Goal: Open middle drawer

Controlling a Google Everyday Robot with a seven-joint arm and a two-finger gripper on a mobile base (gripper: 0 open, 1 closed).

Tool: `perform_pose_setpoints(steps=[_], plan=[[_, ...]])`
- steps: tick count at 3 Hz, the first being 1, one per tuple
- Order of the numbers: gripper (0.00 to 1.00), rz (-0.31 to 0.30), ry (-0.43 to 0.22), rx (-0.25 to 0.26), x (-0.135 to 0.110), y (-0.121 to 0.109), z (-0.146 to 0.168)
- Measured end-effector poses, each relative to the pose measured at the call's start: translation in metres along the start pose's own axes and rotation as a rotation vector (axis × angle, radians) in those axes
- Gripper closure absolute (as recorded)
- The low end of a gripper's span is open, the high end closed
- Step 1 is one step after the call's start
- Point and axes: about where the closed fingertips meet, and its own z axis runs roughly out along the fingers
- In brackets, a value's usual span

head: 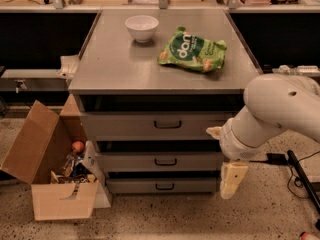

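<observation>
Grey steel worktop (115,69); opening not begun.
Grey metal middle drawer (130,162) sits shut; cream claw (231,179) hangs lower right, off its black bar handle (165,161); fingers apart.

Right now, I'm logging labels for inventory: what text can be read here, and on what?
"dan": white letters on the green bag; its smaller print is blurred.
None readable on the bowl, box or middle drawer.
None on the gripper, hanging just right of that drawer, slightly lower.
</observation>
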Motion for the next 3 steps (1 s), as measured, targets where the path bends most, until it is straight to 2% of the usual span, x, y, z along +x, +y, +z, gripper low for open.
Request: perform_pose_setpoints(steps=[1, 2, 3], plan=[[0.0, -0.055, 0.028, 0.001, 0.023, -0.004, 0.049], [0.0, -0.079, 0.011, -0.002, 0.04, -0.012, 0.093], [0.0, -0.079, 0.011, -0.002, 0.04, -0.012, 0.093]])
